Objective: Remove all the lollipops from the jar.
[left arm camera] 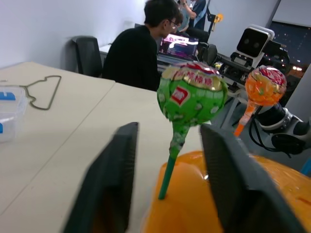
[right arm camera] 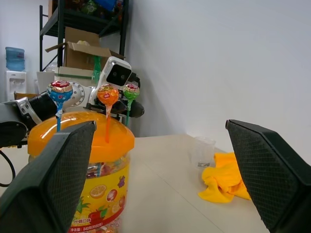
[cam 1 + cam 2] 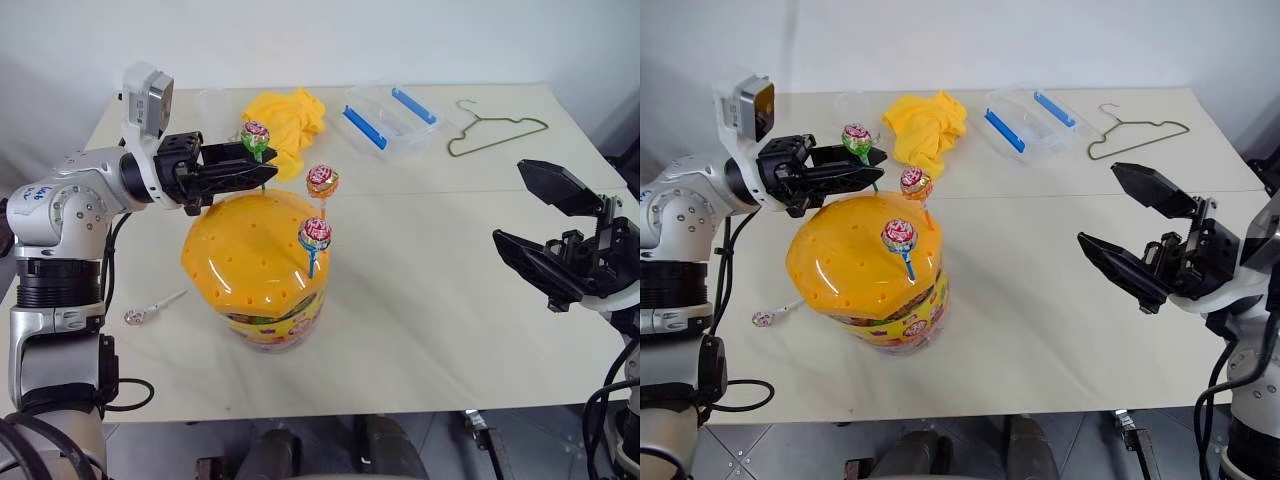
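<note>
The jar is a big round container with a domed orange-yellow lid full of small holes and a colourful fruit label around its lower part. It stands on the table, near the front edge. Three lollipops stand upright in the lid: a green one, an orange one and a blue one. A fourth lollipop, with a white stick, lies on the table just beside the jar, on the robot's left.

The left gripper reaches level over the lid, its fingers on each side of the green stick. In the left wrist view a gap is visible between each finger and the stick, so they are not clamped on it. That view also shows a person sitting at a desk behind the table.

The right gripper hangs well apart from the jar with its fingers spread wide. Its wrist view shows a clear cup near the yellow cloth.
</note>
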You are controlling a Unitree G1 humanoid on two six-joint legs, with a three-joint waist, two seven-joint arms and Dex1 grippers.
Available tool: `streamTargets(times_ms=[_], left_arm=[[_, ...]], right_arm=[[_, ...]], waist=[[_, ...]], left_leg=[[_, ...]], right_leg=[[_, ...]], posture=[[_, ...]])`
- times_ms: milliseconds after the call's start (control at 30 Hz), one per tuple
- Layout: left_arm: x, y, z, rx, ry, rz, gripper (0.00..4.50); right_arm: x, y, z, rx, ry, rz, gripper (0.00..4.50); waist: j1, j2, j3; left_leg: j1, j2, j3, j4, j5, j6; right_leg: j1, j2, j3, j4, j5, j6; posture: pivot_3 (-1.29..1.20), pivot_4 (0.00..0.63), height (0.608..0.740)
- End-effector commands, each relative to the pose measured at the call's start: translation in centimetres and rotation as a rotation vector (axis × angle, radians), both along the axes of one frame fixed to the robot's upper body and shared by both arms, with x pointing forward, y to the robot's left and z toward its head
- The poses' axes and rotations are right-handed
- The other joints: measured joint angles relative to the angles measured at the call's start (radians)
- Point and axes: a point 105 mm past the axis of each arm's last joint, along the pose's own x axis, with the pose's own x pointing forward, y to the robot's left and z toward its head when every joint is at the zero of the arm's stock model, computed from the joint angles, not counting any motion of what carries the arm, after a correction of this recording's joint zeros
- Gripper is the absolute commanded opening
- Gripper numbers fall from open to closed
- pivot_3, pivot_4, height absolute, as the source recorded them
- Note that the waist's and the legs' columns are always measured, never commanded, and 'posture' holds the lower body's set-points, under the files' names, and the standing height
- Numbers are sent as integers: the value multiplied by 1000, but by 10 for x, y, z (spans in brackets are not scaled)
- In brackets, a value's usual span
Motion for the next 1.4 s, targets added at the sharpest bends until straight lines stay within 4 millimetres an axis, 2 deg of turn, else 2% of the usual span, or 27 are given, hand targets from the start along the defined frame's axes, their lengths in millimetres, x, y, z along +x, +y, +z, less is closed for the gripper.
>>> streamTargets(times_ms=[33, 100, 200, 300, 367, 400, 467, 600, 700, 833, 900, 967, 1200, 1367, 1400], left_arm=[[-6, -1, 17, -10, -55, -8, 482], [-5, 1, 33, -93, -78, 7, 34], [-6, 11, 58, -232, -116, 50, 34], [-8, 48, 85, -387, -108, 160, 34], [-9, 72, 83, -384, -71, 255, 34], [-9, 88, 72, -331, -31, 336, 34], [-14, 132, 36, -171, 76, 548, 34], [-53, 211, -24, 2, 274, 869, 34], [-93, 230, -68, 126, 407, 924, 34], [-130, 260, -125, 232, 521, 1102, 34], [-139, 269, -141, 240, 533, 1163, 34], [-141, 266, -149, 232, 534, 1165, 34], [-130, 242, -167, 180, 514, 1076, 34], [-124, 237, -180, 189, 542, 1076, 34], [-124, 237, -181, 193, 547, 1078, 257]], right_arm=[[-5, 3, 6, -4, -47, 17, 4500], [-3, 4, 7, -1, -47, 26, 4500], [-1, 6, 7, 5, -46, 43, 4500], [2, 10, 7, 10, -44, 81, 4500], [4, 14, 8, 12, -45, 108, 4500], [4, 16, 8, 12, -46, 126, 4500], [5, 22, 8, 5, -48, 166, 4500], [6, 30, 3, -38, -45, 222, 4500], [8, 32, -2, -58, -32, 251, 4500], [11, 36, -11, -105, -17, 289, 4500], [12, 38, -14, -127, -14, 305, 4500], [11, 39, -15, -137, -10, 317, 4500], [11, 39, -25, -203, 18, 316, 4500], [12, 38, -26, -207, 16, 301, 4500], [13, 38, -26, -207, 17, 300, 4500]], waist=[[1, 0, 0], [3, 0, 0], [4, -1, 0], [-1, -1, 0], [-9, 0, 0], [-16, 0, 0], [-33, 1, 0], [-33, 1, 1], [-30, 1, 1], [5, 0, 1], [19, 0, 1], [27, -1, 0], [20, -2, 0], [6, -2, 0], [4, -2, 0]], left_leg=[[0, 0, 0, 0, 0, 0], [0, 0, -1, 1, 0, 0], [-3, 0, -3, 4, 0, 0], [-2, 0, -3, 4, -1, 0], [-1, 0, -3, 2, -1, -1], [0, 0, -3, 1, -1, -1], [2, 0, -3, -2, -1, -1], [7, -2, -4, -7, -1, -1], [3, -1, -5, -7, -2, -1], [3, -2, -5, -6, -4, 2], [3, -2, -5, -6, -4, 2], [3, -2, -6, -6, -4, 2], [4, -1, -7, -6, -4, 1], [4, -1, -6, -6, -4, 1], [4, -1, -6, -6, -4, 1]], right_leg=[[0, 0, 0, 0, 0, 0], [0, 0, 0, 0, 0, 0], [0, 0, 0, 0, 0, 0], [0, 0, 0, 0, 0, 0], [-1, 1, -1, 1, 0, 0], [-1, 2, 0, 1, 0, 0], [-2, 2, 1, 2, 0, 0], [-2, 2, 4, 1, -1, -1], [-4, 2, 8, 0, -1, -2], [-1, 0, 7, -6, -1, -1], [0, -1, 7, -10, 0, -1], [0, -1, 6, -10, 0, -1], [0, -1, 6, -8, 0, -1], [0, 0, 6, -6, 0, -1], [0, 0, 6, -6, 0, -1]], posture=[[0, 150, 740], [0, 150, 740], [0, 150, 740], [0, 150, 740], [0, 150, 740], [0, 150, 740], [0, 150, 740], [0, 150, 740], [0, 150, 740], [0, 150, 740], [0, 150, 740], [0, 150, 740], [0, 150, 740], [0, 150, 740], [0, 150, 740]])
